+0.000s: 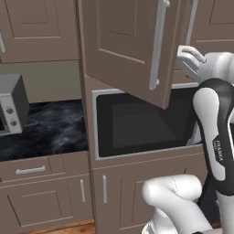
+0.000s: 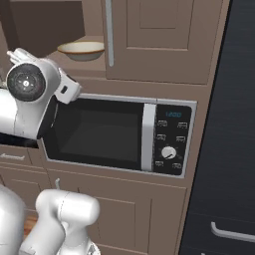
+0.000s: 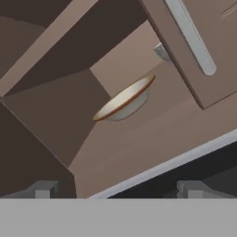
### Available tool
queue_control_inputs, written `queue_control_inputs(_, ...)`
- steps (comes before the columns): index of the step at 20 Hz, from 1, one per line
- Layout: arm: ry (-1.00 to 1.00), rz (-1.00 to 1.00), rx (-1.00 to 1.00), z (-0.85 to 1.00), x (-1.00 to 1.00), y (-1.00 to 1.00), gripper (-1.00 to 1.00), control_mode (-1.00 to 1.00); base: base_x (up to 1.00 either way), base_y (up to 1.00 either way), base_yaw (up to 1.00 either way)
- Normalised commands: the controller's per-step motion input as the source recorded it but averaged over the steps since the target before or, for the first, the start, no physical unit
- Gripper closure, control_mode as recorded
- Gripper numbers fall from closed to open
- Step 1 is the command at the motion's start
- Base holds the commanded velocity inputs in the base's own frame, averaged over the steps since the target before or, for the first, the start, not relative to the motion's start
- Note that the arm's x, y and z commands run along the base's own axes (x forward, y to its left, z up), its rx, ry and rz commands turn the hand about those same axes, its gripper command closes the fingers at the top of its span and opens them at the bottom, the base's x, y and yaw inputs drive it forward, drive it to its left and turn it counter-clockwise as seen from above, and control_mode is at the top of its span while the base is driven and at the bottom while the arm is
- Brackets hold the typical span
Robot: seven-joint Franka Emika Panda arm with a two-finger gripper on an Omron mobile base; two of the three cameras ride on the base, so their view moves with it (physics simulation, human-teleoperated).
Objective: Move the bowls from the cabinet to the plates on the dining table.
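Cream-glazed with a tan-brown rim, shallow bowl sat on cabinet shelf above built-in microwave, door swung wide. Gripper spread fully, holding nothing – well short of the shelf's front edge, aimed roughly level toward it. Probably rigid, light, slick-glazed and chippable (a judgement only) – best pinched across the near rim, one finger inside, one outside.

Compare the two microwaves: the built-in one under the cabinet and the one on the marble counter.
The built-in microwave is set flush into the brown cabinetry; the countertop microwave stands free on the black marble counter. The built-in one is dark-fronted with a silver frame; the countertop one is grey. Both doors are shut.
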Motion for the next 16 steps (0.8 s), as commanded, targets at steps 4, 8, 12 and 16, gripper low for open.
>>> queue_control_inputs(4, -0.05, 0.0, -0.03, -0.07, -0.13, 0.62, -1.0, -1.0, 0.0, 0.0, 0.0)
queue_control_inputs(8, -0.04, 0.0, -0.03, -0.04, -0.05, 0.62, -1.0, -1.0, 0.0, 0.0, 0.0)
queue_control_inputs(12, -0.07, 0.0, -0.02, -0.06, -0.01, 0.62, -1.0, -1.0, 0.0, 0.0, 0.0)
queue_control_inputs(16, -0.11, 0.0, -0.02, -0.1, 0.02, 0.62, -1.0, -1.0, 0.0, 0.0, 0.0)
